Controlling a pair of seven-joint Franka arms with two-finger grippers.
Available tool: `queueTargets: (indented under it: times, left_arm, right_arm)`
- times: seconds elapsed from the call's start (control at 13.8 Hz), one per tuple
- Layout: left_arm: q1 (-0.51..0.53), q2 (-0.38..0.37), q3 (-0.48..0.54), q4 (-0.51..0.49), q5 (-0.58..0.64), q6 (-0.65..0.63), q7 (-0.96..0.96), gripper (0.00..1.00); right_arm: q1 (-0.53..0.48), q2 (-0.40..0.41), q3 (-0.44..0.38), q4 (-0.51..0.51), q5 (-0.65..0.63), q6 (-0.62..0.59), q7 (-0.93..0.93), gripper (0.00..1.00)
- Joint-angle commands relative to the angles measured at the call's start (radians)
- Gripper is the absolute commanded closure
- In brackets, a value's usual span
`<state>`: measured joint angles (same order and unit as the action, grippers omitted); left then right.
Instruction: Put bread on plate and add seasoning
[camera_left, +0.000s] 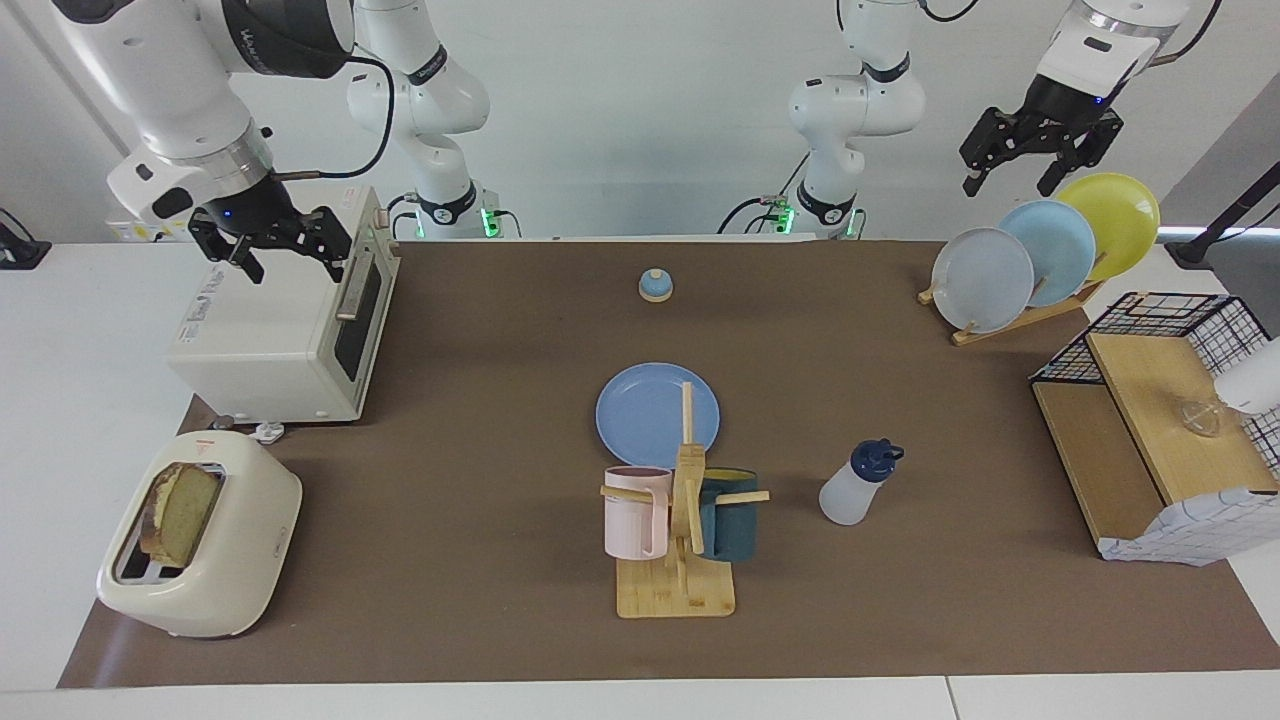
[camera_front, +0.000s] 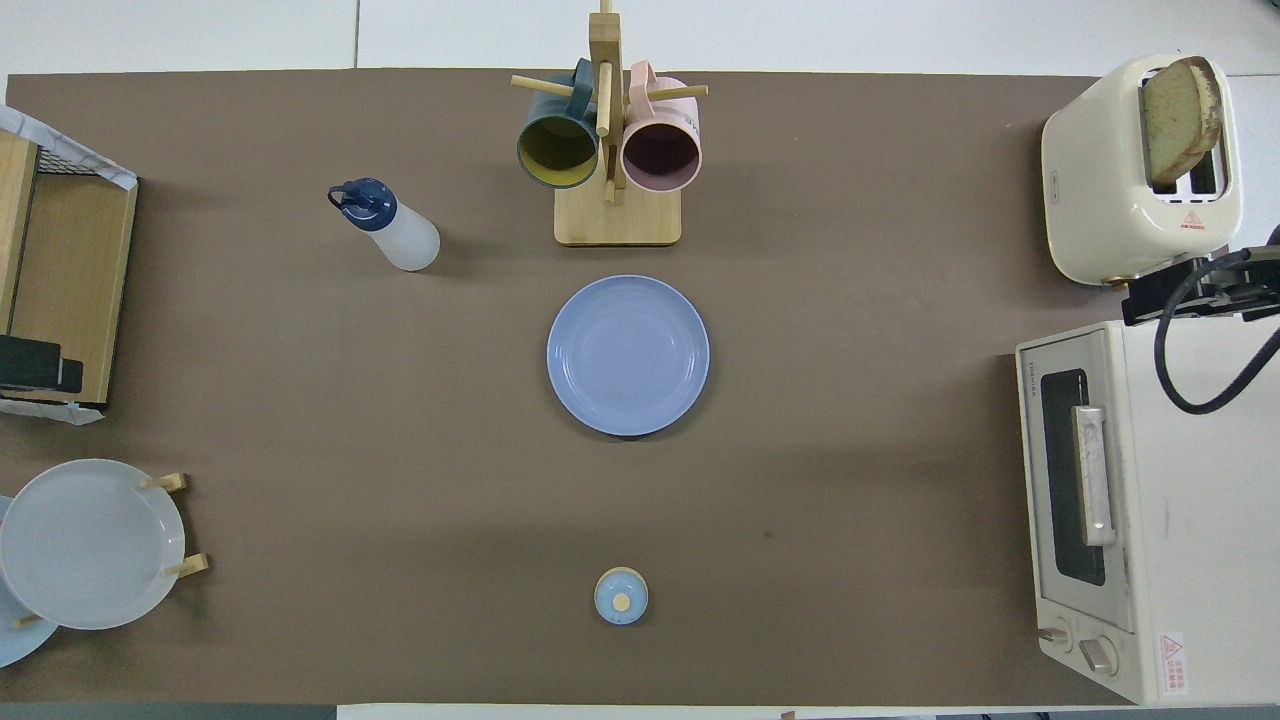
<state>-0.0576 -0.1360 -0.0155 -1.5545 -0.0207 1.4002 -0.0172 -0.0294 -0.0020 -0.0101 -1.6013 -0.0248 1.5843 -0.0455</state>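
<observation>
The bread (camera_left: 182, 512) (camera_front: 1178, 118) stands upright in a slot of the cream toaster (camera_left: 215, 580), at the right arm's end of the table. The blue plate (camera_left: 650, 405) (camera_front: 628, 355) lies bare in the middle of the brown mat. The seasoning (camera_left: 856, 485) (camera_front: 392, 228), a whitish bottle with a navy cap, stands beside the mug rack toward the left arm's end. My right gripper (camera_left: 293, 266) hangs open and holds nothing over the toaster oven. My left gripper (camera_left: 1007, 184) hangs open and holds nothing high over the plate rack.
A white toaster oven (camera_left: 270, 330) sits beside the toaster, nearer the robots. A wooden mug rack (camera_left: 678, 585) with a pink and a dark mug stands just past the plate. A small bell (camera_left: 655, 286), a plate rack (camera_left: 1010, 322) and a wire-and-wood shelf (camera_left: 1150, 400) are also here.
</observation>
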Motion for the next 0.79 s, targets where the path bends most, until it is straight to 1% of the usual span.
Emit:
queueTargets:
  times: [0.0,0.14,0.29,0.43,0.65,0.72]
  left_arm:
    - [0.016,0.078,-0.034,0.005,-0.004,0.014,0.000,0.00]
    - [0.015,0.101,-0.030,-0.013,-0.004,0.075,0.005,0.00]
    - [0.015,0.089,-0.032,-0.058,-0.005,0.130,0.008,0.00]
    - [0.013,0.088,-0.031,-0.067,-0.008,0.149,0.010,0.00]
    - [0.004,0.062,-0.030,-0.134,-0.008,0.219,0.008,0.00]
    - [0.004,0.061,-0.030,-0.139,-0.008,0.230,0.010,0.00]
  right_arm:
    - [-0.024,-0.030,-0.002,-0.112,-0.004,0.214,-0.033,0.00]
    - [-0.073,-0.027,-0.002,-0.195,-0.009,0.406,-0.040,0.00]
    - [-0.112,0.046,-0.002,-0.187,-0.020,0.523,-0.082,0.00]
    - [-0.141,0.106,-0.002,-0.183,-0.055,0.667,-0.157,0.00]
    - [-0.162,0.148,-0.002,-0.181,-0.128,0.738,-0.171,0.00]
    - [-0.173,0.166,-0.002,-0.181,-0.147,0.772,-0.171,0.01]
